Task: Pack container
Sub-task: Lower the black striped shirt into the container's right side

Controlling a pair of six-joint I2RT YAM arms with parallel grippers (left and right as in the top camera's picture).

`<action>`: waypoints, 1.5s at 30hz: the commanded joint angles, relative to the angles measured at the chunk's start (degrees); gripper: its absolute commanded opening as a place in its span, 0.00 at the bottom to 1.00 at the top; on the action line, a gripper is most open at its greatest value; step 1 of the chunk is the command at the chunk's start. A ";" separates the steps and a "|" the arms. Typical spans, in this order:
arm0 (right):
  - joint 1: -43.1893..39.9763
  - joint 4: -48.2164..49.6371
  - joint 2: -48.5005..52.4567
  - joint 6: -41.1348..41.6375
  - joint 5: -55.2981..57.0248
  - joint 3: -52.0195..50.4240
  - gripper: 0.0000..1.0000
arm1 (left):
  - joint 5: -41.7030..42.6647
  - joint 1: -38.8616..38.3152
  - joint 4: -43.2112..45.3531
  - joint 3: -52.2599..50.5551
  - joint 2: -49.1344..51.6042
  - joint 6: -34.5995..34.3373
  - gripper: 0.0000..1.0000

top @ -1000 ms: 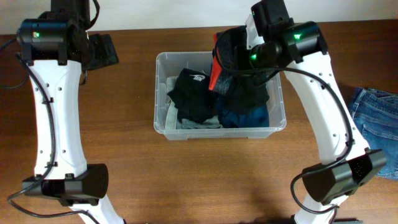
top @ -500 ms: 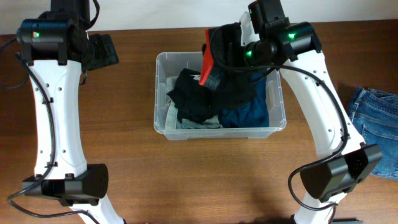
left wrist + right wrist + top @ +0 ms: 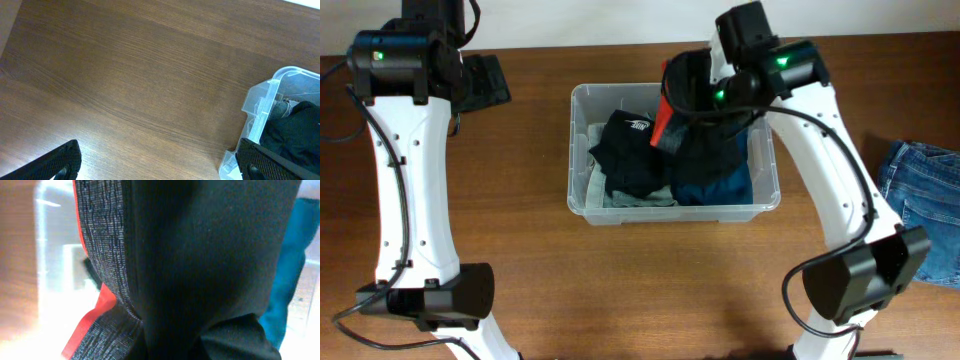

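The clear container (image 3: 578, 150) stands mid-table and holds a black garment with a white logo (image 3: 625, 152), a teal one (image 3: 722, 186) and a grey one (image 3: 640, 199). My right gripper (image 3: 712, 70) is over the container's back right part, shut on a black garment with red trim (image 3: 695, 110) that hangs down into the bin. In the right wrist view this garment (image 3: 200, 260) fills the frame and hides the fingers. My left gripper (image 3: 483, 80) is open and empty over bare table left of the container (image 3: 260, 107).
Blue jeans (image 3: 923, 190) lie at the table's right edge. The brown wooden table (image 3: 125, 75) spreads around the bin.
The hanging black garment swung left over the bin, then back right. My right gripper moved down slightly. The left arm has not moved.
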 commanded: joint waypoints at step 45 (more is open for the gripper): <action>-1.11 2.29 -4.96 -4.09 17.81 -8.79 0.75 | -0.59 0.15 -0.07 0.04 -0.17 0.07 0.99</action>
